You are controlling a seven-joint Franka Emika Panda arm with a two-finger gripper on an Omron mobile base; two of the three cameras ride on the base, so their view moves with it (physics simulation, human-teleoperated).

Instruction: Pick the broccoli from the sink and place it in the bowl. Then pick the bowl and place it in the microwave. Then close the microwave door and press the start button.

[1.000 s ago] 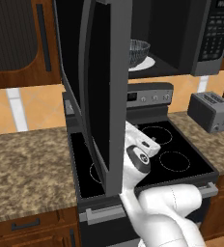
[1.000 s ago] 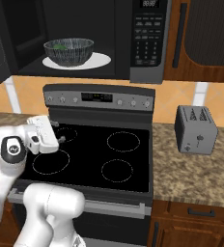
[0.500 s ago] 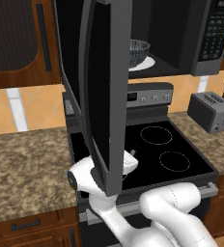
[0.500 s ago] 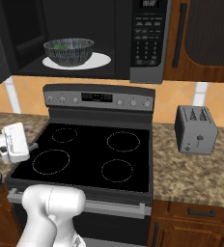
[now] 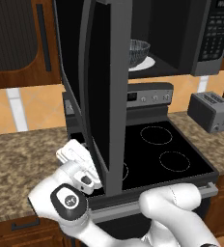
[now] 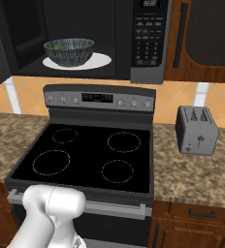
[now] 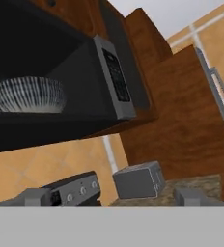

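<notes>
The bowl (image 6: 69, 51) rests on a white plate (image 6: 80, 62) inside the open microwave (image 6: 85, 38), and a bit of green broccoli (image 6: 61, 47) shows over its rim. The microwave door (image 5: 104, 96) stands swung far out over the stove. My gripper (image 5: 75, 155) is low, just left of the door's outer face, above the counter. In the hand view its fingertips (image 7: 34, 197) stand wide apart, open and empty, looking up at the bowl (image 7: 27, 94) and the keypad (image 7: 115, 72). The sink is out of view.
A black stovetop (image 6: 85, 157) lies below the microwave, with a control panel (image 6: 100, 98) behind it. A grey toaster (image 6: 197, 130) sits on the granite counter to the right. Brown cabinets flank the microwave. Granite counter (image 5: 17, 164) extends left of the stove.
The arm has swung left from above the stovetop, passing under the open door. The hand is now left of the door and only its fingertips still show at the left edge of the right base view. The jaws stayed open.
</notes>
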